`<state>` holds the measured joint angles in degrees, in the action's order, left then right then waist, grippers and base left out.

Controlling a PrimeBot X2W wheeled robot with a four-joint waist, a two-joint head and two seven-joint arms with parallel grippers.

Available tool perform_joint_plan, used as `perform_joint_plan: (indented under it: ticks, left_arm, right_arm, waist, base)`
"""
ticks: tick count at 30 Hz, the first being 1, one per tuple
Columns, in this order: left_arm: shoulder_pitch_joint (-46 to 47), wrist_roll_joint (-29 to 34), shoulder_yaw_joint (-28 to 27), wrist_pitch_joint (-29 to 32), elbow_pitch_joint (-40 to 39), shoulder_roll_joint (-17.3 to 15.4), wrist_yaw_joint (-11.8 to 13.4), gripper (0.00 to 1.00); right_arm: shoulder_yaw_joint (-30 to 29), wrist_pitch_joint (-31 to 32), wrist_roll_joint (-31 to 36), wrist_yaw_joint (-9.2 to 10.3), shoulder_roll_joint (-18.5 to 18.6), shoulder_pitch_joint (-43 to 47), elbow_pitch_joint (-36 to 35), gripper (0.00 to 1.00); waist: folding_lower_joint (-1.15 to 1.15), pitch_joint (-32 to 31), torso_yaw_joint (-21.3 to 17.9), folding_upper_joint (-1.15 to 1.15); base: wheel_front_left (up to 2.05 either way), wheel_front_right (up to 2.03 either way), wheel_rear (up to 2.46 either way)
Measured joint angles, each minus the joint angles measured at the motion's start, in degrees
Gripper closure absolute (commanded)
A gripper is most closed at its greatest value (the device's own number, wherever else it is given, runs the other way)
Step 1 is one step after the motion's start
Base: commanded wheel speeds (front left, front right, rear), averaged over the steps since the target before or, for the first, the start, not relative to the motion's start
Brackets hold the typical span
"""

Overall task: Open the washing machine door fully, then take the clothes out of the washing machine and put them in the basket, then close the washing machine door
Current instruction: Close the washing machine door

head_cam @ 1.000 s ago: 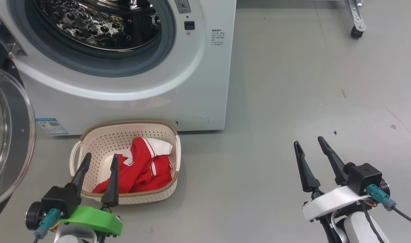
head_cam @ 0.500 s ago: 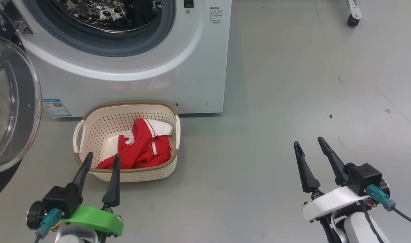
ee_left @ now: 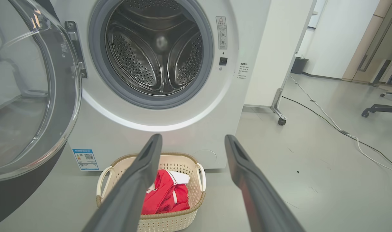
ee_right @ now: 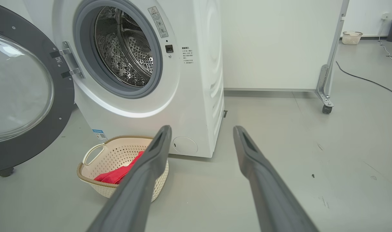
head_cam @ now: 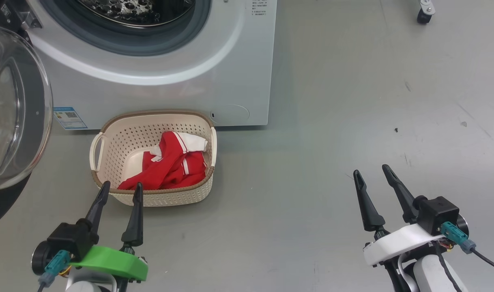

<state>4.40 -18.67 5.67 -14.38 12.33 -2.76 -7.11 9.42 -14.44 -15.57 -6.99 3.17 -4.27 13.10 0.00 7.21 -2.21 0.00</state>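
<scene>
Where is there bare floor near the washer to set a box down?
Widest bare floor: right of the washing machine and basket, ahead of the right end effector. Crowded: the strip between basket, open door and left end effector.

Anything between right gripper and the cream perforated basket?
Nothing: in the head view bare grey floor runs from the right gripper to the cream perforated plastic basket.

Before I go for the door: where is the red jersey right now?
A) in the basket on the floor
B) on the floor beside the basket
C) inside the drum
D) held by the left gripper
A: the clothes lie inside the basket in front of the washing machine, the drum looks empty, and the left gripper and right gripper are open, holding nothing.
</scene>
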Motion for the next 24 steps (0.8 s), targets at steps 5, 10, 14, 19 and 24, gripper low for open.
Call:
perform_joint_plan:
  ticks: [5,10,14,19,24]
  left_arm:
    - [0.0,-0.01,0.01,0.0,-0.15,0.01,-0.01,0.0]
    - [0.0,-0.04,0.0,0.0,-0.16,0.01,-0.01,0.0]
    - [0.0,-0.18,-0.02,0.0,-0.16,0.01,-0.01,0.0]
    - [0.0,-0.3,-0.04,0.0,-0.15,0.01,-0.01,0.0]
    - [0.0,-0.01,-0.54,0.0,-0.14,0.0,0.0,0.0]
  right_arm:
    - [-0.01,0.0,0.0,0.0,-0.01,0.0,0.07,0.0]
    - [-0.02,0.0,0.0,0.0,-0.02,-0.01,0.18,0.0]
    - [-0.04,0.0,0.0,0.0,-0.02,-0.01,0.25,0.0]
    - [-0.03,0.0,0.0,0.0,-0.07,-0.01,0.31,0.0]
    - [-0.02,0.0,0.0,0.0,-0.08,-0.01,0.45,0.0]
  waist:
    - [0.0,0.08,0.03,0.0]
    - [0.0,0.07,0.07,0.0]
    - [0.0,-0.03,0.1,0.0]
    - [0.0,-0.21,0.14,0.0]
    - [0.0,-0.42,0.13,0.0]
  base:
    - [-0.08,0.08,0.0]
    - [0.13,-0.13,0.0]
    - [0.31,-0.31,0.0]
    - [0.46,-0.46,0.0]
    - [0.67,-0.67,0.0]
